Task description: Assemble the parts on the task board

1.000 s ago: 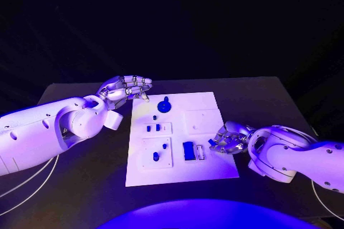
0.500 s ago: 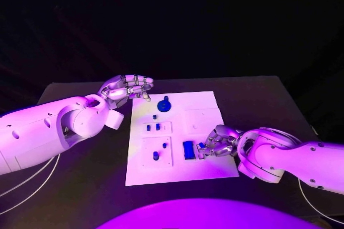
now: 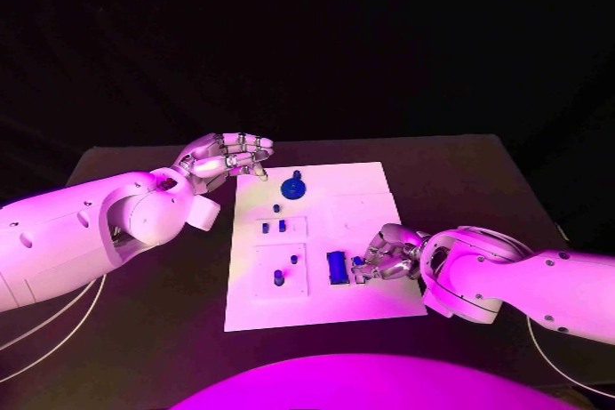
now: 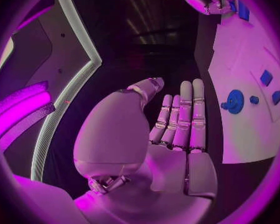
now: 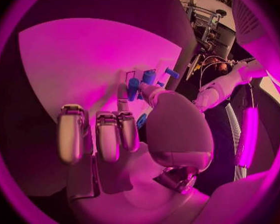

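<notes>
Right hand is over the task board near edge, fingers curled beside the upright blue block; grip unclear. Left hand is hovering open, empty, off the far corner, near the blue gear

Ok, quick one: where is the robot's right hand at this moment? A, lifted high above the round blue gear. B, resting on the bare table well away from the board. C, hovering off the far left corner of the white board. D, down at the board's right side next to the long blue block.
D: the right hand is low over the right side of the white board, its fingers beside the long blue block.
</notes>
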Controlling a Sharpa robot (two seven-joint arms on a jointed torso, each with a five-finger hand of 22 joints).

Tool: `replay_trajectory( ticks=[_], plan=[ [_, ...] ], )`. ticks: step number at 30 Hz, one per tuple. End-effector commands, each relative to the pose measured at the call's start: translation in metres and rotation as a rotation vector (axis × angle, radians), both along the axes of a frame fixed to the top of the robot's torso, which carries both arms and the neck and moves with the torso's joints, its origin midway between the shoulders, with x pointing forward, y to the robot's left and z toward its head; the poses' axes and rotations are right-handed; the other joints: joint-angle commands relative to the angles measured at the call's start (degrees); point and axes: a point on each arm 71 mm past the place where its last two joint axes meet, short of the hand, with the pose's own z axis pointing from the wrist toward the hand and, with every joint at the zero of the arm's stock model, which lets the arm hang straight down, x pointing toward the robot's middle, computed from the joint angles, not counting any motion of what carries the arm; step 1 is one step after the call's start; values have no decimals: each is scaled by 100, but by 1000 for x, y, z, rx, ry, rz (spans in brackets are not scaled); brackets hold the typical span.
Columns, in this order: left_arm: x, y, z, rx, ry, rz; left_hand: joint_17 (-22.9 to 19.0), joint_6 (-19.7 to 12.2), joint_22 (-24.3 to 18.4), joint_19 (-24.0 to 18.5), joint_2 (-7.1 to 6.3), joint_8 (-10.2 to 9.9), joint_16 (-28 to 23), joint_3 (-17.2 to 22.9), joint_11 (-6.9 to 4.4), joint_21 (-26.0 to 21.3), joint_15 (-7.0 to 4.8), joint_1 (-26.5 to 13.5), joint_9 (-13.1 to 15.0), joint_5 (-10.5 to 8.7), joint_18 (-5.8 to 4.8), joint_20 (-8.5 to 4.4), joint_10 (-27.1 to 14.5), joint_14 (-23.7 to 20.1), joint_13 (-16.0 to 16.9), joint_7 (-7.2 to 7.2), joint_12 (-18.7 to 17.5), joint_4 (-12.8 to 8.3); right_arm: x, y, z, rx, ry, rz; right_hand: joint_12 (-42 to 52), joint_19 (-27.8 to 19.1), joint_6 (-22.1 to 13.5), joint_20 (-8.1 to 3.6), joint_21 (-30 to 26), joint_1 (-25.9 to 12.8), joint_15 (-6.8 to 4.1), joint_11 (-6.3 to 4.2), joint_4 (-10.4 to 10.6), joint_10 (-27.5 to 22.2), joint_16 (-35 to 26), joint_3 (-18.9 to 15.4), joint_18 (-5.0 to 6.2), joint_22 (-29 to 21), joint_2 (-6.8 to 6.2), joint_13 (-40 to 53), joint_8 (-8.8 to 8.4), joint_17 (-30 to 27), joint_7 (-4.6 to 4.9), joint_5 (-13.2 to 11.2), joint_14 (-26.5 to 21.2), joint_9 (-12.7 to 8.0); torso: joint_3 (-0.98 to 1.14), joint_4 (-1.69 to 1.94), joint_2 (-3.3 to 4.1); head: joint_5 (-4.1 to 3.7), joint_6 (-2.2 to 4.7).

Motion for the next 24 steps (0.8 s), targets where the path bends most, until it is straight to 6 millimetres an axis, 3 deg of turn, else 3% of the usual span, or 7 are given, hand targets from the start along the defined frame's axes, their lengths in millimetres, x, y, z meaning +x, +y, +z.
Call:
replay_trajectory(
  ticks=[1, 16, 24],
  plan=[
    [-1, -2, 1, -8, -4, -17, -10, -41, -9, 12, 26, 26, 31, 36, 3, -31, -4, 1, -9, 32, 67, 42, -35, -35, -7, 204, 23, 2, -2, 2, -2, -16, 12, 29, 12, 302, 4, -8, -34, -75, -5, 23, 7, 519, 20, -21, -58, 1242, 6, 1382, -19, 1376, 26, -34, 571, -8, 2, -4, -2, -1, 0],
    [-1, -1, 1, -7, -4, -16, -11, -44, -10, 12, 27, 31, 32, 35, 4, -32, -2, -5, -13, 31, 66, 43, -38, -36, -7, 208, 25, 6, 1, 1, -3, -28, -3, 29, -6, 294, -7, -4, -57, -173, 0, 30, 9, 513, 16, -76, -54, 1236, -27, 1375, -26, 1366, 33, -44, 569, -7, -2, -2, 2, -10, 9],
    [-1, 0, 1, -5, -2, -16, -11, -42, -10, 12, 30, 36, 33, 36, 5, -33, -1, -9, -14, 31, 65, 43, -40, -36, -8, 208, 26, 10, 1, 5, -3, -13, -5, 29, -33, 285, -8, 1, -84, -365, 3, 30, 25, 503, 10, -338, -49, 1230, -123, 1364, -30, 1349, 31, -64, 565, 1, -2, -4, -2, -7, 23]
  ],
)
